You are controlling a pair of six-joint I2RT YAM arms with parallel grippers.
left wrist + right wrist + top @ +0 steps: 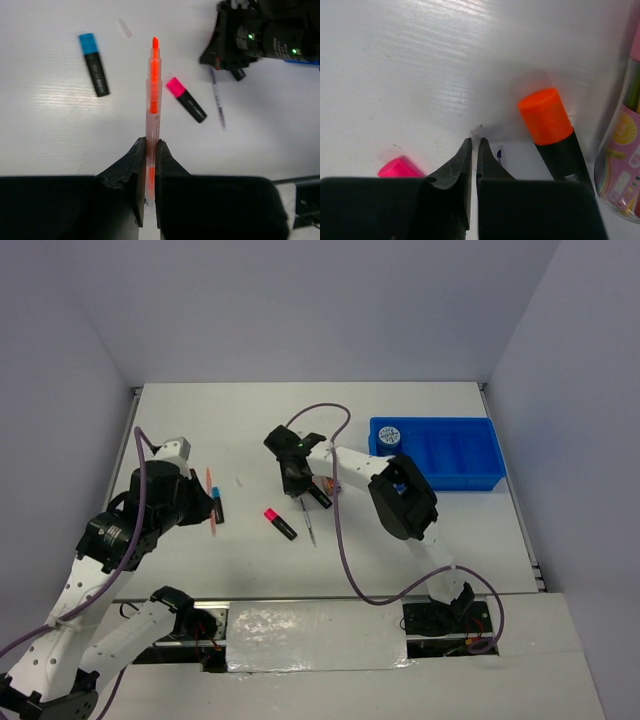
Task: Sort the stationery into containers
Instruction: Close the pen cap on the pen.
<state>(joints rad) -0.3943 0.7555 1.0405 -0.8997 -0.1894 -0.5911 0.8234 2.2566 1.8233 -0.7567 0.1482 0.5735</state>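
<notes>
My left gripper (151, 145) is shut on a thin pink-orange pen (153, 90), which it holds above the table; it also shows in the top view (212, 508). A blue-capped highlighter (94, 64), a pink-capped highlighter (186, 99) and a thin grey pen (217, 100) lie on the table. My right gripper (475, 142) is down at the table with its jaws closed beside the clear end of the grey pen (308, 525). An orange-capped highlighter (550, 130) lies just right of it. The blue tray (450, 475) holds a round tub (390, 434).
A pink-labelled tube (625, 150) lies at the right edge of the right wrist view. A small clear scrap (125, 28) lies on the table beyond the blue-capped highlighter. The right arm's purple cable (340, 540) loops over the table's middle.
</notes>
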